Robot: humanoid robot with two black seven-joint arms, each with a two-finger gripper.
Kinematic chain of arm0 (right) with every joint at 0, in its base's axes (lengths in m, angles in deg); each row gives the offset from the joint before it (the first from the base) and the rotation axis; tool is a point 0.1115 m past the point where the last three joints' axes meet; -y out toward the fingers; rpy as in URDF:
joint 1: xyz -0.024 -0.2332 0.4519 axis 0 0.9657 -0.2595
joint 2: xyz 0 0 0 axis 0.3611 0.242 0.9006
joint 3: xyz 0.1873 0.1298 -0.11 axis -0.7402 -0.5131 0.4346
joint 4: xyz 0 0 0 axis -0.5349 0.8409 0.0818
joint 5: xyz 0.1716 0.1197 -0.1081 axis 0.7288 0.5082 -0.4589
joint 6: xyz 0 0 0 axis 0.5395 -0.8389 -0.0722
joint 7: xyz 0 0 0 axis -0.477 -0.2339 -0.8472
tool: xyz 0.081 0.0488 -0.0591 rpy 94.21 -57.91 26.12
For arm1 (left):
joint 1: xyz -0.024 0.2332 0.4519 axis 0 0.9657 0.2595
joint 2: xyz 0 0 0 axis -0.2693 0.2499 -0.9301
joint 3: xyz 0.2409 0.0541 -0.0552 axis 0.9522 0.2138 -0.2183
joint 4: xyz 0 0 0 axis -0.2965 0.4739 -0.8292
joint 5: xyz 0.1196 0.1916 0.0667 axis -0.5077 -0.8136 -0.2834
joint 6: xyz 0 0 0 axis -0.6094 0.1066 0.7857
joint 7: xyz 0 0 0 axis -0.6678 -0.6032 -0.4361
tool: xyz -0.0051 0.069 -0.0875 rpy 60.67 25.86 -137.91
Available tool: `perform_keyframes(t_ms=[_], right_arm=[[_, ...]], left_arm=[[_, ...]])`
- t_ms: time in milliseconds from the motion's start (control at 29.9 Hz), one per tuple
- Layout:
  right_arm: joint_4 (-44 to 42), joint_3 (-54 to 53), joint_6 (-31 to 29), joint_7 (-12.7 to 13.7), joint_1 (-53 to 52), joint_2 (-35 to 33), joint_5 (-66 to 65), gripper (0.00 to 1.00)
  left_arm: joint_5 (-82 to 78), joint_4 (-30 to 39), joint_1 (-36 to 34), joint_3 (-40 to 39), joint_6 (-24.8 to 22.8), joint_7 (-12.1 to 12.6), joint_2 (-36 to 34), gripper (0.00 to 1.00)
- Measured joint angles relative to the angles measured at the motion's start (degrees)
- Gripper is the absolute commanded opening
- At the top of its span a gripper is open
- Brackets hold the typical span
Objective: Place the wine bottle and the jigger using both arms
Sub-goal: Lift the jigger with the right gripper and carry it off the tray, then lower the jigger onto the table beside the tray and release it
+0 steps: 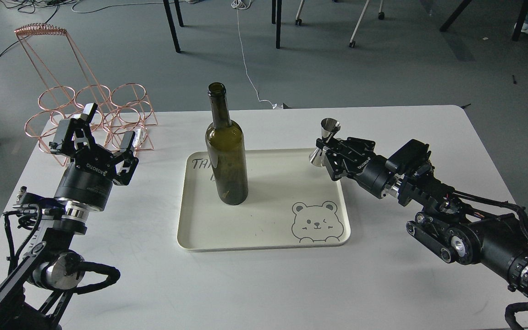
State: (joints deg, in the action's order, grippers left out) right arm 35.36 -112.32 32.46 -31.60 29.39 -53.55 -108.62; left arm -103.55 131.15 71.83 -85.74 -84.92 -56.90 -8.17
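Observation:
The dark olive-green wine bottle (pixel 226 151) stands upright on the left part of the cream tray (pixel 264 231). My right gripper (pixel 327 147) is shut on the silver jigger (pixel 324 141) at its waist and holds it lifted above the tray's far right corner. My left gripper (pixel 95 132) is open and empty above the table's left side, well left of the bottle and just in front of the wire rack.
A copper wire bottle rack (pixel 90 114) stands at the table's far left corner. The tray has a bear drawing (pixel 315 222) at its front right. The white table (pixel 383 275) has bare surface to the right and front of the tray.

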Motion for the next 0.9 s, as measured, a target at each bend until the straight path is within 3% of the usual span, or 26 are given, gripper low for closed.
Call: perform_keyframes(t_ms=[368, 635, 903], right_arm=[[-1.42, -1.61, 0.00, 0.01, 5.95, -9.83, 11.41, 0.17], [-7.67, -1.25, 0.00, 0.01, 8.84, -10.11, 15.32, 0.17], [-8.70, -1.07, 0.00, 0.01, 9.03, -9.18, 15.64, 0.18]], left_arm=[[0.00, 0.01, 0.00, 0.18, 0.00, -0.02, 0.26, 0.98], [0.00, 0.01, 0.06, 0.18, 0.00, -0.02, 0.35, 0.98], [0.00, 0.00, 0.01, 0.18, 0.00, 0.00, 0.31, 0.98]])
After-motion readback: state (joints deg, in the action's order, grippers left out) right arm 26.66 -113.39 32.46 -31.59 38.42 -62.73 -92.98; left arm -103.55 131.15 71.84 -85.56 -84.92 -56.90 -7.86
